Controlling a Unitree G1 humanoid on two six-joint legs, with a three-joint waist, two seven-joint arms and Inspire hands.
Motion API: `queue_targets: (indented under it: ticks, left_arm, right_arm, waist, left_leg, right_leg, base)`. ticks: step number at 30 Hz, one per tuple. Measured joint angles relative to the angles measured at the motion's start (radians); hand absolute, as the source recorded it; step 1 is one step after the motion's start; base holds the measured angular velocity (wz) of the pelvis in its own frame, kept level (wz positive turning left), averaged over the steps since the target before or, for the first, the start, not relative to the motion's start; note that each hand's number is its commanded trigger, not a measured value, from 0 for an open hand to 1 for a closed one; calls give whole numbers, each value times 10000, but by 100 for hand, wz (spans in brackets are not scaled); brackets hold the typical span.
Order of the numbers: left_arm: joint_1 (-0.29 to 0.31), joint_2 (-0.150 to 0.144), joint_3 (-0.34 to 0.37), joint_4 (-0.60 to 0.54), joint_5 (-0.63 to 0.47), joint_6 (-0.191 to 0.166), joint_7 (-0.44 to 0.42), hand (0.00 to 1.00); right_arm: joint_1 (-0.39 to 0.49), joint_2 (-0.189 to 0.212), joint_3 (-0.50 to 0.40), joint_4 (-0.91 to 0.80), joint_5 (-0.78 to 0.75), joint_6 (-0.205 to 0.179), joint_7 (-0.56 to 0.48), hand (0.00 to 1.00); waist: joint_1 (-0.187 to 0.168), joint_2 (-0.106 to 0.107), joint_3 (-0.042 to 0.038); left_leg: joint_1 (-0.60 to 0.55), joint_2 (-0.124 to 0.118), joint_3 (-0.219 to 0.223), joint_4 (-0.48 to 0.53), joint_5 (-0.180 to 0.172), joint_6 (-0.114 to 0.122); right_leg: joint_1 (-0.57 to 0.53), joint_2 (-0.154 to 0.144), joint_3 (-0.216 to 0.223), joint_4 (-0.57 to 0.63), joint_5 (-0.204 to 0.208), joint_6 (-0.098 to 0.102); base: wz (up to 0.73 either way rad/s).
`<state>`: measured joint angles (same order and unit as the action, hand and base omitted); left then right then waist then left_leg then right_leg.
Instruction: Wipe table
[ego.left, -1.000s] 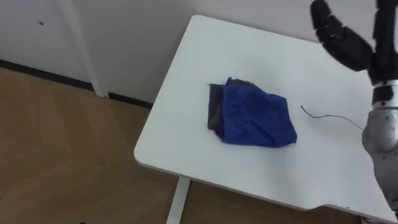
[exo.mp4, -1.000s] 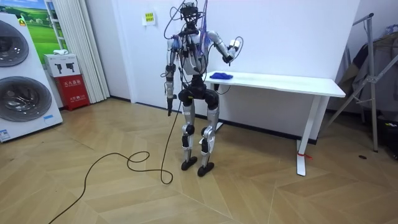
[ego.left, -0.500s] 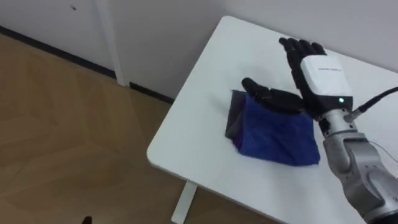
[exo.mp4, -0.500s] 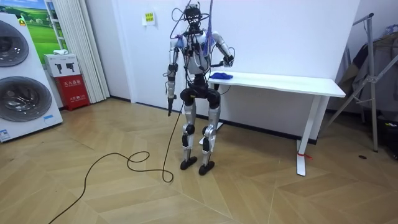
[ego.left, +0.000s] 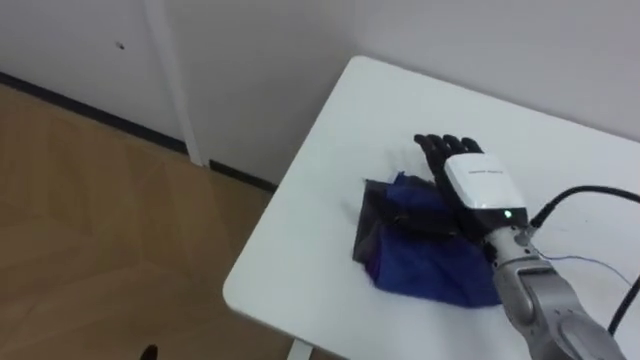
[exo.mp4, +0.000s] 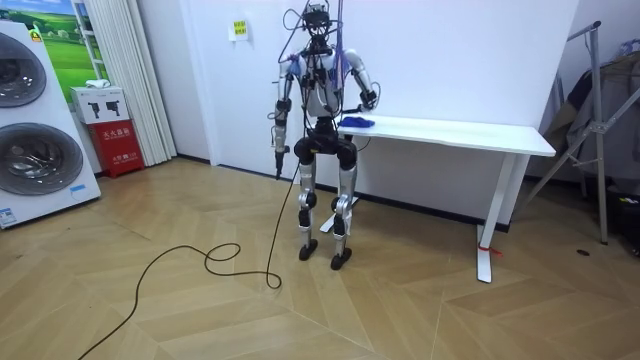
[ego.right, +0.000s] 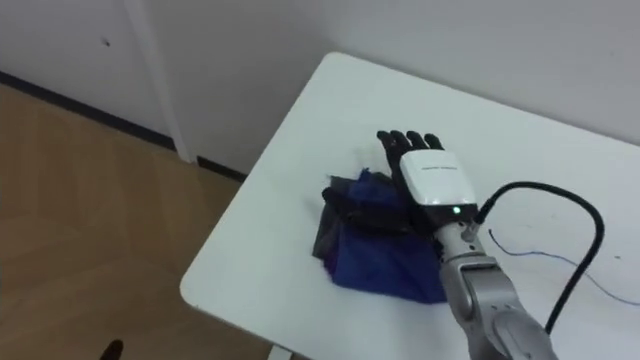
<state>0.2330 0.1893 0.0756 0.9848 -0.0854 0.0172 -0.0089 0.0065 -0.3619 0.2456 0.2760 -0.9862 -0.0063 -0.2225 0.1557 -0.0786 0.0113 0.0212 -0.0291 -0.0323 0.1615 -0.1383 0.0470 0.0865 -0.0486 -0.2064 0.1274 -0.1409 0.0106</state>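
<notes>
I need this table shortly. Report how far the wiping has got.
Done: the robot stands at the end of the table and its right hand lies flat, fingers straight, on the blue cloth. Under the hand: that cloth, bunched near the edge. Left: the wiping strokes across the white top; the left hand hangs at its side.

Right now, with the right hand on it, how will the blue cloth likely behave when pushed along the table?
The blue cloth lies in rumpled folds, so it is probably soft and floppy and may bunch ahead of the right hand. The white table looks smooth, so it should slide easily under the flat hand.
</notes>
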Motion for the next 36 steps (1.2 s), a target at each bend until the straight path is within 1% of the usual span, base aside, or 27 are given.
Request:
queue_targets:
  ticks: [1, 2, 3, 4, 5, 7, 9, 11, 12, 14, 17, 20, 24, 27, 29, 32, 36]
  left_arm:
    - [-2, -31, 0, 0, 0, -7, 0, 0]
    - [-7, -54, 1, 0, 0, -9, 0, 0]
    - [-28, -53, 4, -1, -3, -11, 1, 0]
    - [-21, -53, 4, 0, -3, -11, 1, 0]
    - [10, -52, 8, 0, -2, -10, 0, 0]
    - [-13, -62, 5, -1, -3, -13, -5, 0]
    - [-77, -91, 3, -1, -1, -57, -28, 0]
    - [-93, -120, 5, -3, -2, -202, -35, 0]
    - [-91, -123, 6, -4, -2, -241, -35, 0]
    - [-87, -123, 8, -5, -2, -245, -35, 0]
    - [-91, -131, 6, -1, -3, -266, -35, 0]
    - [-91, -133, 20, 92, -4, -324, -35, 0]
    - [-94, -147, 55, 103, 1, -324, -37, 0]
    - [-117, -162, 54, 102, 17, -324, -59, 0]
    - [-171, -161, 55, 100, 17, -324, -161, 0]
    - [-222, -161, 12, 84, 15, -324, -277, 0]
    - [-233, -162, 11, 94, 8, -327, -413, 0]
  right_arm:
    - [53, 12, -63, 11, 4, 8, 16, 0]
    - [163, 45, -151, 84, 5, 9, 55, 0]
    - [341, 110, -298, 98, 11, 4, 71, 0]
    - [422, 130, -340, 97, 6, 5, 71, 0]
    - [558, 131, -352, 97, -8, 1, 71, 0]
    - [678, 166, -441, 92, -9, -72, 70, 0]
    - [777, 172, -629, -72, -73, -208, 69, 0]
    - [900, 180, -930, -465, -231, -331, 27, 0]
    - [942, 182, -1080, -641, -342, -462, -93, 0]
    - [942, 182, -1190, -752, -414, -592, -340, 0]
    - [942, 183, -1200, -823, -427, -724, -607, 0]
    - [944, 182, -1200, -823, -447, -821, -658, 0]
    - [954, 197, -1198, -936, -527, -835, -657, 0]
    - [969, 284, -1180, -1054, -683, -885, -657, 0]
    - [1041, 423, -1175, -1051, -733, -882, -656, 0]
    - [1280, 462, -1093, -1048, -764, -892, -654, 0]
    - [1414, 648, -1088, -1048, -753, -893, -605, 0]
  waist:
    - [-32, 40, 26]
    - [-131, 82, 29]
    - [-147, 71, 7]
    - [-146, 70, 5]
    - [-150, 69, -19]
    - [-228, 42, -44]
    - [-252, 43, -50]
    - [-261, 68, -78]
    - [-261, 77, -88]
    - [-262, 104, -92]
    - [-292, 130, -105]
    - [-294, 216, -94]
    - [-297, 245, -97]
    - [-296, 245, -96]
    - [-289, 243, -95]
    - [-265, 244, -93]
    - [-188, 259, -84]
  left_leg:
    - [-14, 1, -1, -11, -5, -5]
    - [-59, -1, -1, -66, -28, -21]
    - [-93, -8, 43, -91, -29, -23]
    - [-91, -12, 69, -82, -29, -22]
    - [-80, -13, 126, -60, -39, -8]
    - [-95, -14, 213, 2, -64, 15]
    - [-98, -21, 270, 49, -81, 35]
    - [-69, -35, 306, 60, -95, 57]
    - [-30, -40, 312, 51, -98, 62]
    - [5, -39, 315, 33, -101, 67]
    - [18, -29, 318, 7, -103, 63]
    - [59, -26, 334, -42, -103, 63]
    - [78, -13, 388, -95, -103, 62]
    - [77, -9, 437, -119, -108, 65]
    - [82, -8, 449, -128, -115, 68]
    - [96, -9, 457, -139, -116, 70]
    - [116, 7, 529, -179, -117, 67]
  right_leg:
    - [-27, 0, 5, 24, -5, -8]
    - [-115, 0, 17, 88, -34, -51]
    - [-196, 11, 29, 115, -41, -63]
    - [-203, 39, 45, 127, -41, -63]
    - [-198, 39, 86, 146, -41, -64]
    - [-189, 25, 90, 164, -41, -63]
    - [-190, 9, 102, 183, -45, -57]
    - [-201, -7, 127, 219, -56, -38]
    - [-193, -10, 129, 222, -58, -34]
    - [-183, -9, 127, 223, -61, -31]
    - [-169, 0, 107, 231, -62, -29]
    - [-165, 0, 107, 242, -62, -29]
    - [-178, 8, 137, 242, -62, -29]
    - [-185, 16, 190, 242, -62, -29]
    - [-187, 15, 201, 241, -62, -28]
    - [-200, 15, 214, 236, -62, -28]
    - [-200, 49, 365, 235, -63, -27]
  base:
    - [0]
    - [-5]
    - [-8]
    - [-13]
    - [-12]
    - [-8]
    - [-6]
    - [-4]
    - [0]
    - [0]
    - [0]
    - [0]
    - [-3]
    - [-5]
    - [0]
    - [0]
    - [-6]
